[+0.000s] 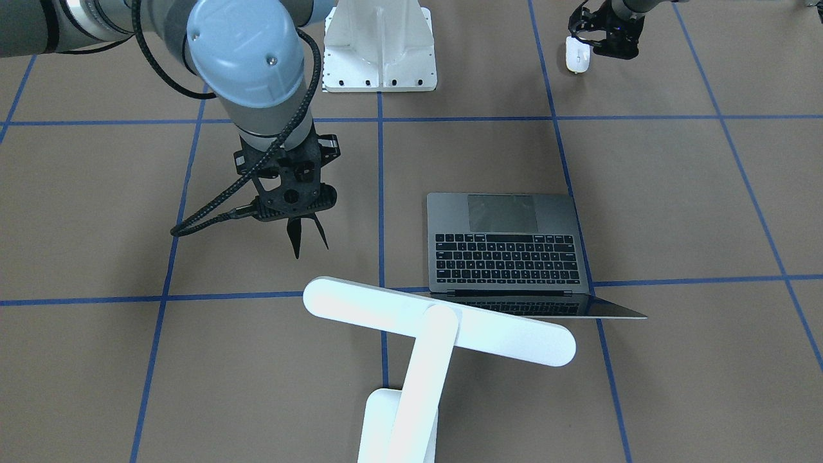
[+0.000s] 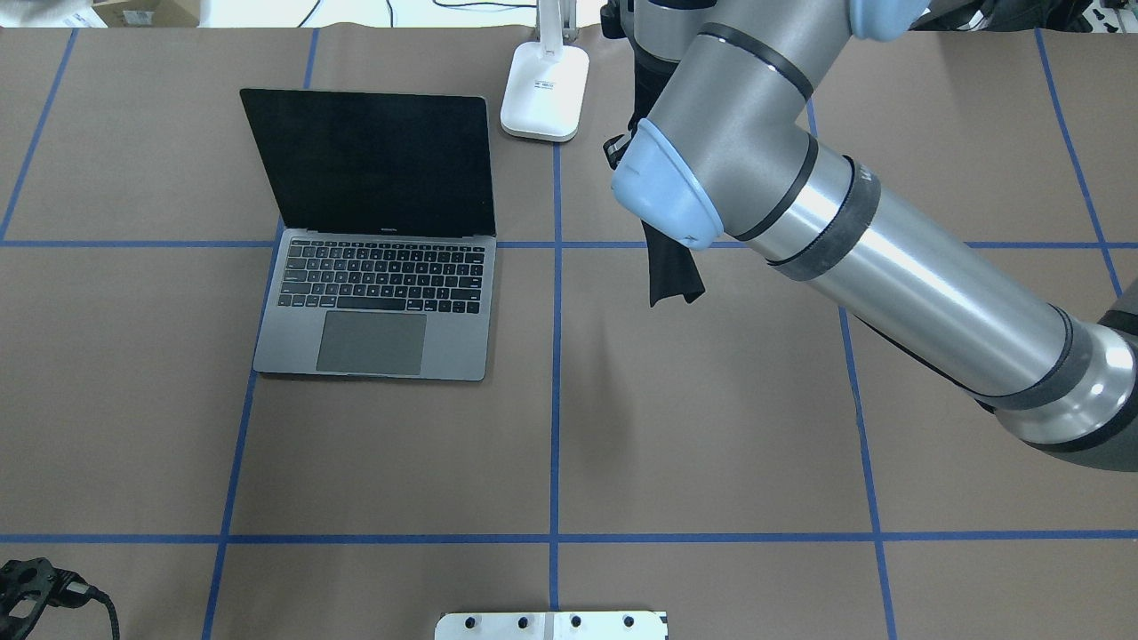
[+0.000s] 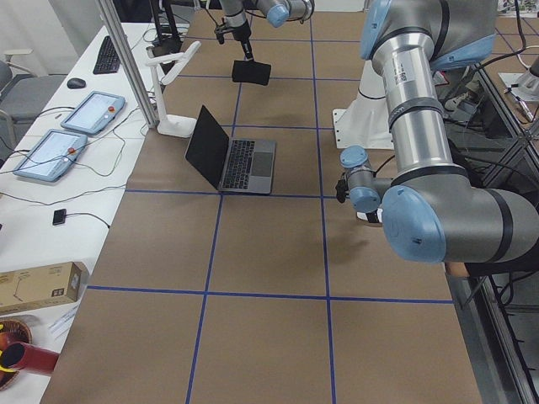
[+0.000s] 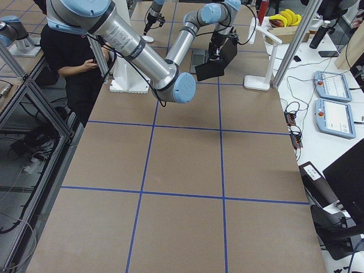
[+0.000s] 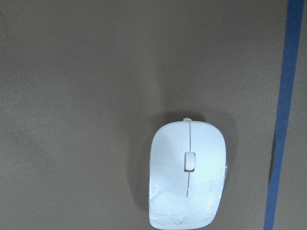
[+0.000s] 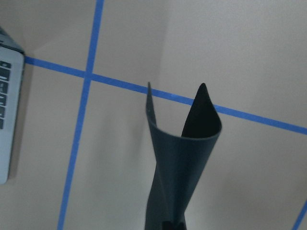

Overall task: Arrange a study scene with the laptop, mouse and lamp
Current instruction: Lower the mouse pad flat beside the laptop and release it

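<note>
The desk (image 2: 711,427) is covered in brown sheeting and divided into squares by blue tape lines. Beyond its far edge, white side tables carry two tablets (image 3: 93,114) and a keyboard (image 3: 109,55). A person (image 4: 74,62) in dark clothing is seen by the frame on the robot's side.

Wide bare squares are available at the centre and across the robot's right half. The laptop (image 2: 373,276) is set open on the left half, with its screen towards the far edge. The lamp (image 1: 437,321) is placed with its base near the screen's right corner. A white pedestal (image 1: 379,45) is bolted at the robot's edge.

The mouse (image 1: 577,54) is laid flat on the desk at the robot's edge, on the left, just beside the left claw (image 1: 602,37). Whether this claw is open cannot be told. The right claw (image 1: 297,218) is clamped on a black mouse pad (image 2: 671,267), which is held curled above the desk, right of the laptop and well apart from the mouse.
</note>
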Robot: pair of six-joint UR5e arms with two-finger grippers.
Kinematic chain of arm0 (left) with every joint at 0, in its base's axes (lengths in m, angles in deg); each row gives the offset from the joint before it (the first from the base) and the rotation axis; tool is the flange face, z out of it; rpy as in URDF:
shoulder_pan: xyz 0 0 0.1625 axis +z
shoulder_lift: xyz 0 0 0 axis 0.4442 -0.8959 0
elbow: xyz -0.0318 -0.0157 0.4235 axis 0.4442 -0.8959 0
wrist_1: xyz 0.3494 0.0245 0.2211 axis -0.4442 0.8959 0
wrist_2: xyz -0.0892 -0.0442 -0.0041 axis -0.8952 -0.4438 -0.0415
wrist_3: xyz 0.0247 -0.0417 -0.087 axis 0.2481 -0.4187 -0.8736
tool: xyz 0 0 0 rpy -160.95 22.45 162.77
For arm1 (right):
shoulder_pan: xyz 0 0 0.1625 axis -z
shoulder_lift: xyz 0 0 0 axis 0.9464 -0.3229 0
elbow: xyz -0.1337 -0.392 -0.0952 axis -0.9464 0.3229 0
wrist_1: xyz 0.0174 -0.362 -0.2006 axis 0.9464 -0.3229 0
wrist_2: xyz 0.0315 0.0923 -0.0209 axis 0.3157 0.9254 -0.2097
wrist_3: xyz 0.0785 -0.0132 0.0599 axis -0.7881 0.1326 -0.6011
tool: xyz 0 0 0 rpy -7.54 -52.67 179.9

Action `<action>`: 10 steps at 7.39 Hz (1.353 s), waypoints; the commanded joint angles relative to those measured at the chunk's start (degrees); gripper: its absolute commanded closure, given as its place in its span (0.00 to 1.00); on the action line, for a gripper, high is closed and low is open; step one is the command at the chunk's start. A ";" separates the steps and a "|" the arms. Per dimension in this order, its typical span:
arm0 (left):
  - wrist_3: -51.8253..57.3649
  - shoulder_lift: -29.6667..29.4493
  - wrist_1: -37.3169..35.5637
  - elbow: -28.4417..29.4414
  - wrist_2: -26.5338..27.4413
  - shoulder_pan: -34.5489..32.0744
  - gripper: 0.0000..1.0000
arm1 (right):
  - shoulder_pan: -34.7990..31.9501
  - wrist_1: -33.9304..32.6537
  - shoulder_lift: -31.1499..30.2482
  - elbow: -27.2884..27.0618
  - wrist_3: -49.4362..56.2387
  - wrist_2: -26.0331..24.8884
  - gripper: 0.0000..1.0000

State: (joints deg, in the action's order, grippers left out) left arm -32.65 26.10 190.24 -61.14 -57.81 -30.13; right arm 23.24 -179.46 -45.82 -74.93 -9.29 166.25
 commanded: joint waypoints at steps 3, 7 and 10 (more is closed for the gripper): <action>0.00 -0.74 0.00 0.05 0.22 0.42 0.01 | 0.11 -1.10 -3.24 -3.15 0.86 0.88 0.06; 0.09 -2.67 -3.25 -0.04 0.22 1.74 0.01 | 0.11 -0.39 -4.39 -4.46 0.95 1.24 0.00; 0.35 -2.58 -3.25 0.40 0.13 1.30 0.01 | 0.11 -0.13 -4.57 -4.29 0.95 1.06 0.00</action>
State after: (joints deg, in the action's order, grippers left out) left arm -32.36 23.50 187.01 -60.99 -57.61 -28.66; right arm 23.35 -179.66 -50.29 -79.27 -8.34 167.36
